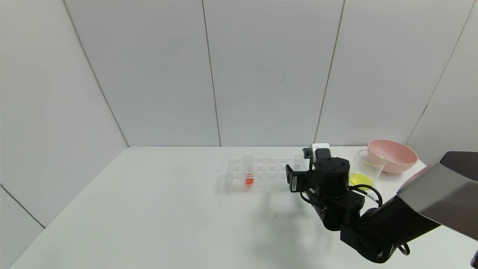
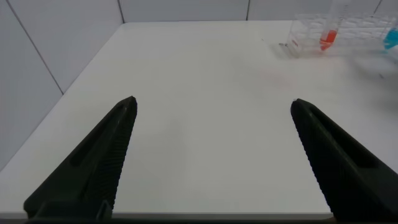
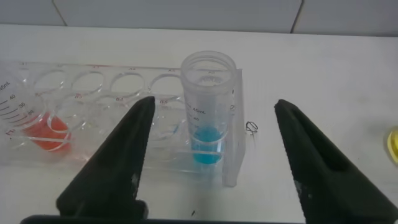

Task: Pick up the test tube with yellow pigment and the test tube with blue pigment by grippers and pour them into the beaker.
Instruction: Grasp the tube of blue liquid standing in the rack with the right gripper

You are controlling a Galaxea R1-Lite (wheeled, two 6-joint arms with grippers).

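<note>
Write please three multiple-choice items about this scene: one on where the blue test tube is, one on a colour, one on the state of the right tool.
1. Where does the test tube with blue pigment stand?
A. In the rack
B. In the pink bowl
C. Flat on the table

2. What colour is the liquid in the other tube in the rack?
A. Green
B. Red-orange
C. Purple

3. How is the right tool?
A. Shut on the tube
B. Open, one finger on each side of the blue tube
C. Inside the beaker

Key: 1 A, it stands upright in an end hole of the rack. 2 B, red-orange shows at its bottom. 3 B, gaps separate both fingers from the tube.
</note>
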